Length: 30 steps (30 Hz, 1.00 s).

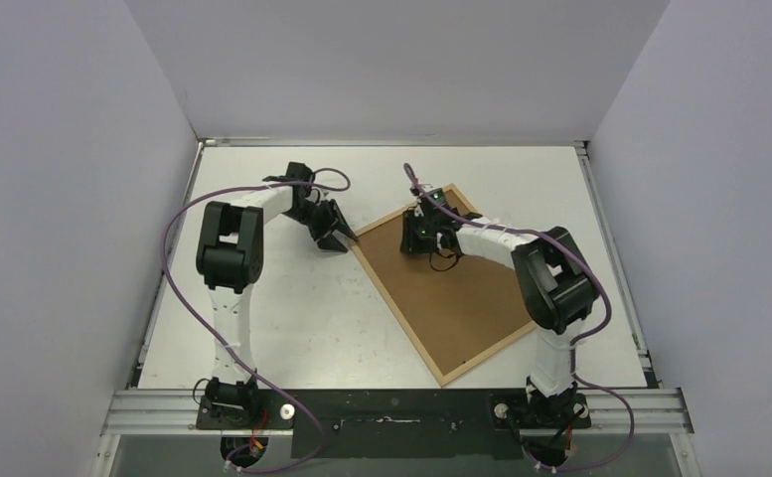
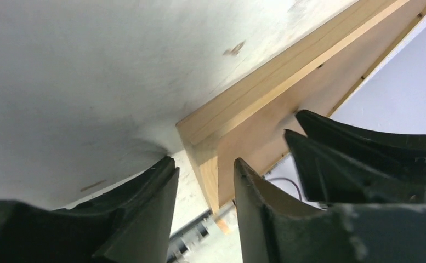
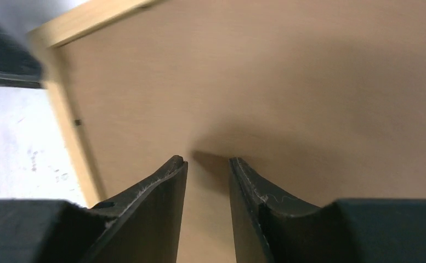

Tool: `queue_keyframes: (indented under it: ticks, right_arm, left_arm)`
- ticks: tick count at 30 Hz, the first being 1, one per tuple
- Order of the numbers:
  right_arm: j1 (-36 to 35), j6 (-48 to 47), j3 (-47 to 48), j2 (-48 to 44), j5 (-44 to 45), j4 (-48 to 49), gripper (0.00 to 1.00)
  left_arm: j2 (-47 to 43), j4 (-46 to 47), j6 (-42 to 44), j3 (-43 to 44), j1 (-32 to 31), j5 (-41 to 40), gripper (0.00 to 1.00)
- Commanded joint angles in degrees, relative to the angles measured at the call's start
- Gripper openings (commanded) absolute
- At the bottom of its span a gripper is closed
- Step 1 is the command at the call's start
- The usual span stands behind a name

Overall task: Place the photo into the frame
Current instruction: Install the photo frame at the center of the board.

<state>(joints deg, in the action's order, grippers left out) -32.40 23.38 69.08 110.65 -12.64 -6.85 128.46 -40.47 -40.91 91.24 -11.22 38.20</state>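
The frame (image 1: 397, 311) is lying flat and askew on the counter (image 1: 302, 318). The brown backing panel (image 1: 461, 298) is sitting inside its wooden strips and filling the opening. The photo is not showing in any view. It may be lying beneath the panel, but nothing is confirming that, so I cannot tell whether the main step is done.

The left tool (image 1: 340, 238) is sitting at the corner of the frame nearest to it, with its jaws standing partly apart. In its wrist view the wooden corner is reaching into the gap just ahead of the fingertips, and neither finger is visibly clamping it. The right tool (image 1: 423, 237) is hanging over the panel with its jaws also a little apart and nothing between them. The brown board is lying directly under its tips, and a frame strip is running off to its left. Whether those tips are touching the board I cannot tell.

If the sheet is under the board, the job looks to be nearing its end, with only seating and squaring the panel remaining. If it is not, the panel is going to have to come out again.
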Motion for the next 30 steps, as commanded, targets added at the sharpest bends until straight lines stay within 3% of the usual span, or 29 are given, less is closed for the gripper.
queue_keyframes:
  ticks: [1,6,14,22,30]
  right_arm:
    - [4.5,10.2,1.0,-8.2,10.2,-12.4,0.36]
    - [9.3,20.0,2.3,-14.4,22.6,-30.0,0.53]
    - [19.0,28.2,-3.5,-25.3,34.1,-45.6,0.76]
    - [31.0,33.3,-15.4,-33.8,27.9,-49.7,0.82]
    - [36.4,35.8,-24.7,-37.2,18.8,-43.6,0.89]
  left_arm:
    - [-1.4,2.3,10.2,6.9,1.9,-8.3,0.45]
    - [1.2,2.2,20.2,14.6,1.7,-10.9,0.60]
    - [8.3,3.4,24.4,20.9,1.2,-4.9,0.62]
    - [8.3,6.6,23.9,17.3,0.4,2.3,0.61]
    - [7.1,7.8,24.6,13.5,-1.3,2.4,0.61]
